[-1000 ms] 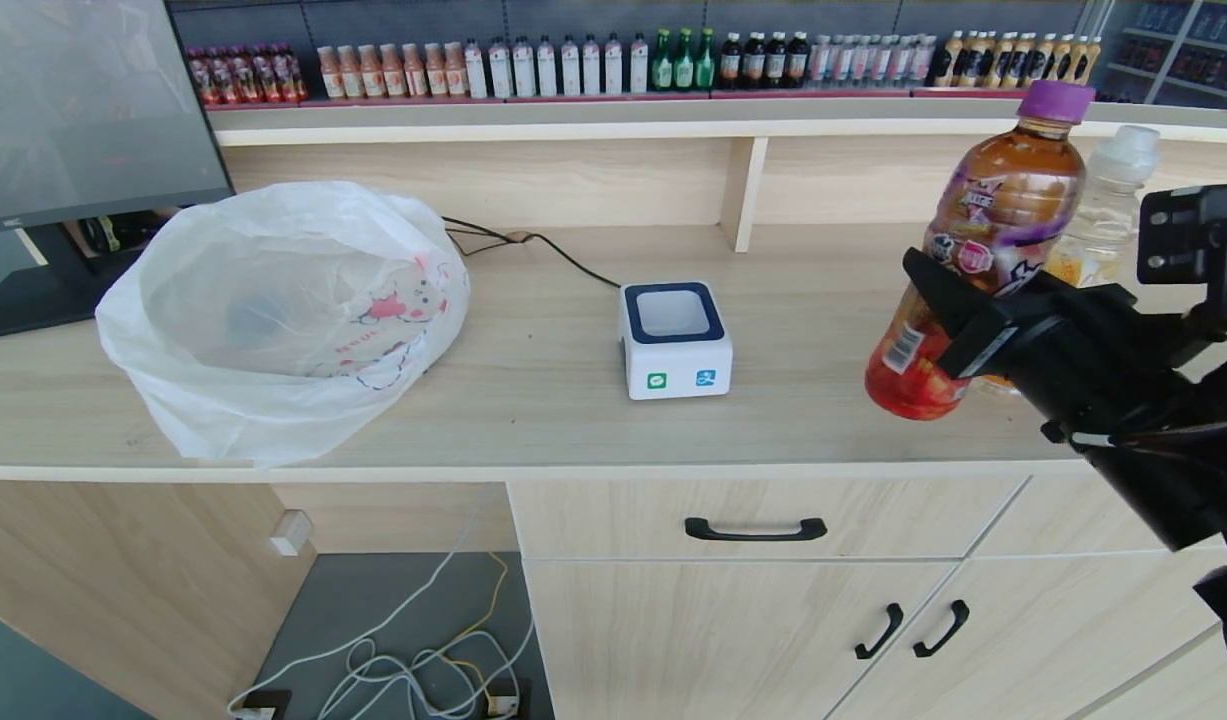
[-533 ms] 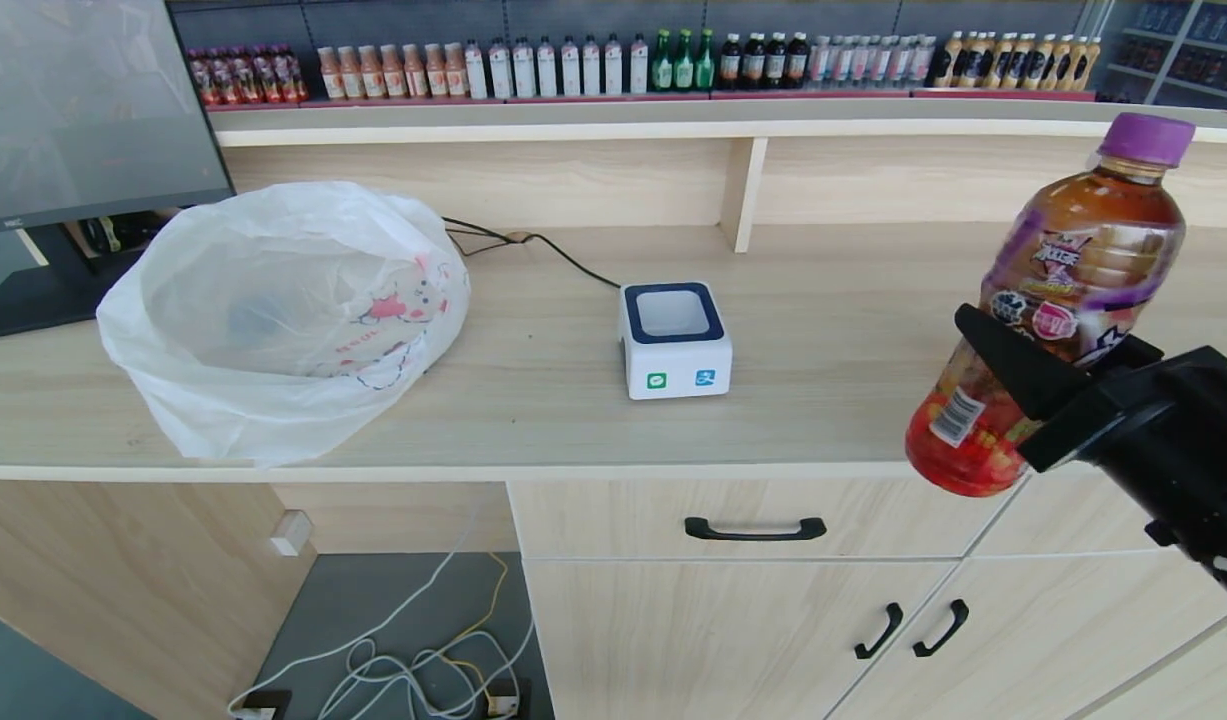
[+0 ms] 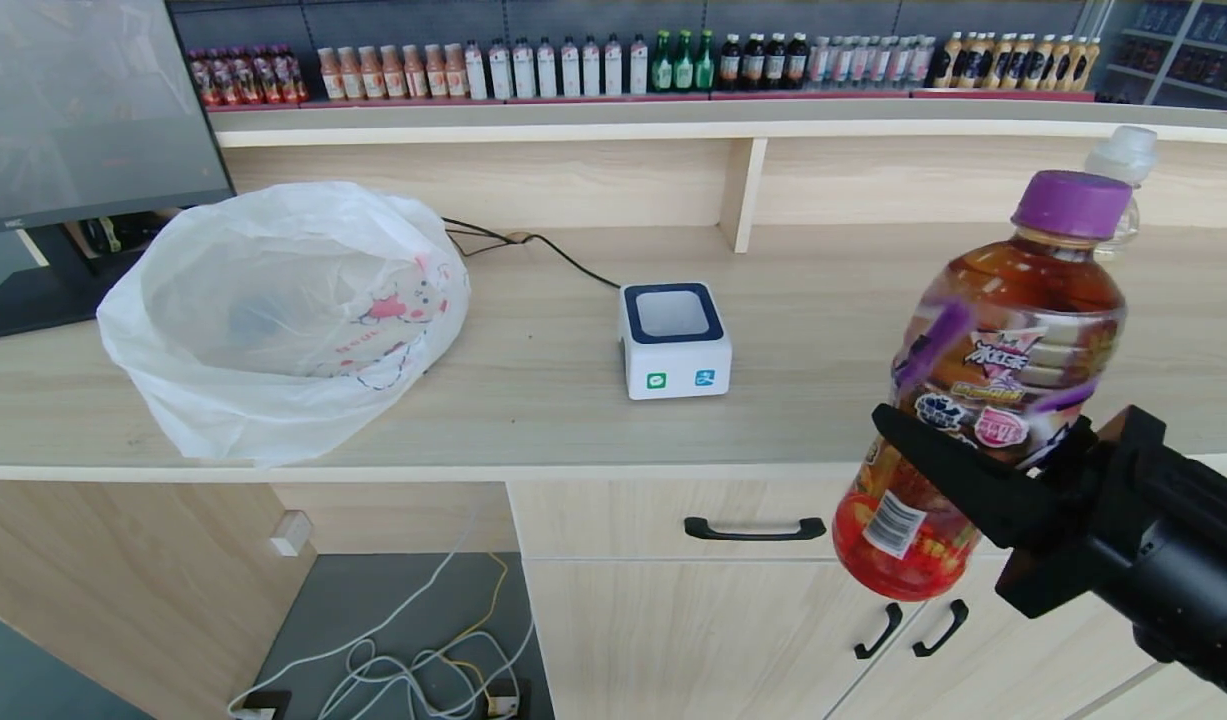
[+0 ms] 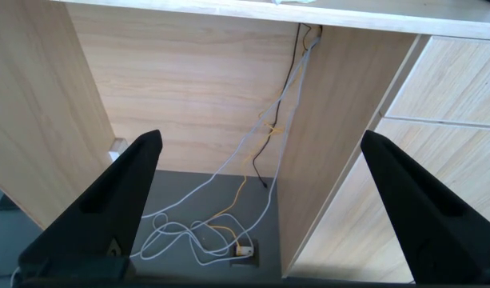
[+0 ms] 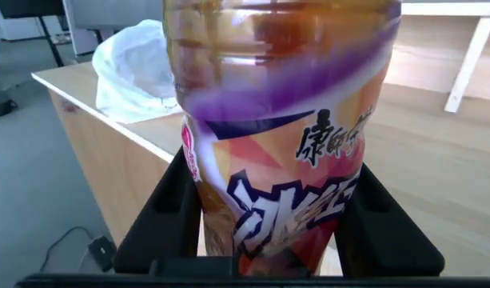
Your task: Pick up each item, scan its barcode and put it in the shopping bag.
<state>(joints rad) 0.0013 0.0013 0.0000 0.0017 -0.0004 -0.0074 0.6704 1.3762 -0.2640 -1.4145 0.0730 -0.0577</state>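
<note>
A tea bottle [image 3: 993, 370] with a purple cap, purple label and red base hangs upright in front of the counter's front edge at the right. My right gripper [image 3: 993, 462] is shut on its lower half. A white barcode patch [image 3: 893, 523] shows near the bottle's base. In the right wrist view the bottle [image 5: 280, 136] stands between the black fingers [image 5: 174, 210]. The white scanner box [image 3: 675, 340] sits mid-counter, and the open white shopping bag [image 3: 283, 310] lies at the left. My left gripper [image 4: 260, 208] is open, low beside the counter.
A clear bottle [image 3: 1123, 165] stands at the counter's back right. A monitor [image 3: 88, 100] is at the far left, with a black cable [image 3: 533, 245] behind the scanner. Drawers and handles [image 3: 755, 528] lie below the counter, cables [image 4: 229, 232] on the floor.
My right arm has carried the tea bottle from above the counter's right end forward, off the front edge and nearer the camera. The clear bottle behind it shows again.
</note>
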